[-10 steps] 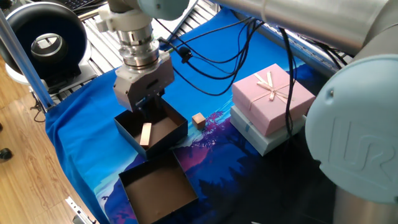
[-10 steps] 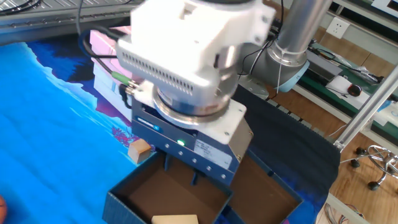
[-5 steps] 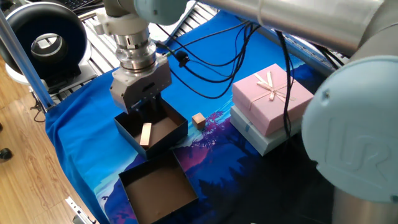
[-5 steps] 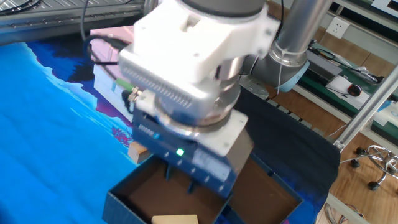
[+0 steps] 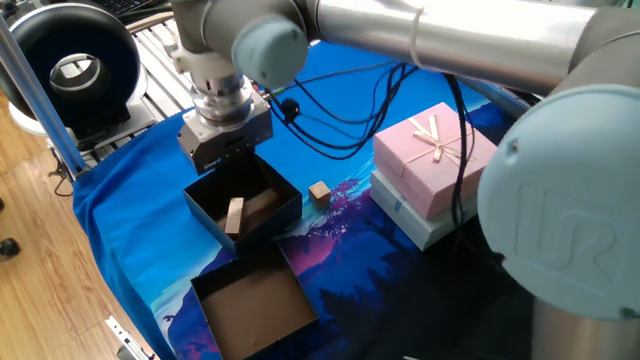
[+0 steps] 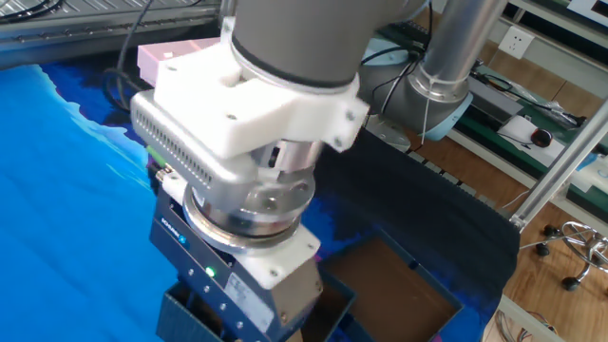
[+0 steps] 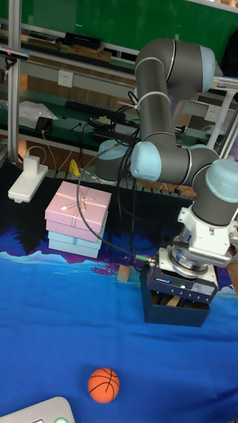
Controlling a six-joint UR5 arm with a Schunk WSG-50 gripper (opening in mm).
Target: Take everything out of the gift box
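The black-walled gift box stands on the blue cloth, with a pale wooden bar leaning inside it. My gripper hangs just over the box's back rim; its dark fingers merge with the black wall. In the other fixed view the gripper body covers nearly all of the gift box. A tan wooden cube lies on the cloth right of the box. The tall fixed view shows an orange basketball-patterned ball on the cloth in front of the gift box, well apart from it.
A shallower tray with brown inner walls lies in front of the gift box. A pink box with a ribbon bow sits on a pale blue box at the right. Black cables hang over the cloth to the right of the gripper.
My gripper has turned about its wrist and shifted slightly towards the box's back left. The bar, the cube and both boxes have stayed put.
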